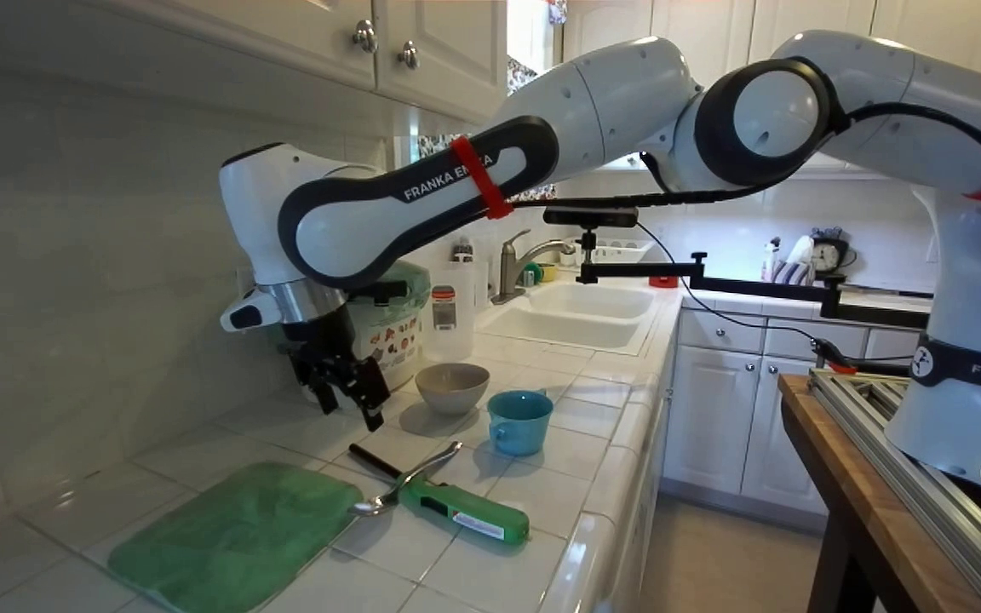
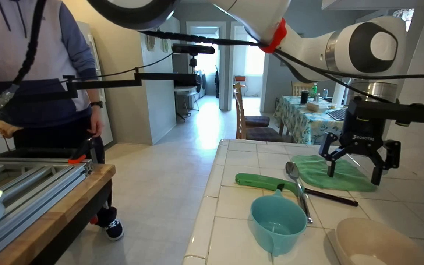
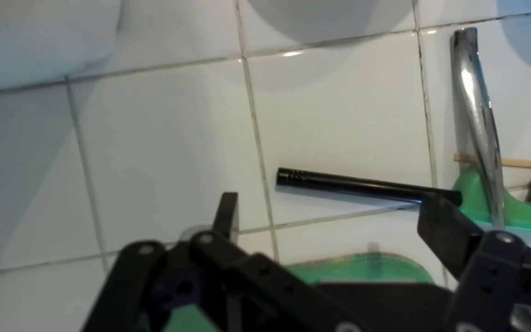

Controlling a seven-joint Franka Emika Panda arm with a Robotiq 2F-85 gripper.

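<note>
Green and long, a lighter (image 1: 448, 501) lies on the white tiles (image 1: 503, 579), under a silver spoon (image 2: 301, 196), near a green cloth (image 1: 239, 536). The gripper (image 2: 353, 173) hangs above, its jaws spread wide (just air inside). Nothing is picked up, so any grabbing seems left to do.

The gripper (image 2: 353, 173) hangs spread wide near the green cloth (image 2: 349, 179), spoon (image 2: 301, 194) and lighter (image 2: 261, 181)

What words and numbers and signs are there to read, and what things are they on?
"FRANKA E…KA": arm; a red strap hides the gap.
"FRANKA": base, at the picture's edge, by a round sign.
"ROBOTIQ": gripper.
Too small or blurred: the labels on the lighter and white container, and the clock face. No number is readable.
</note>
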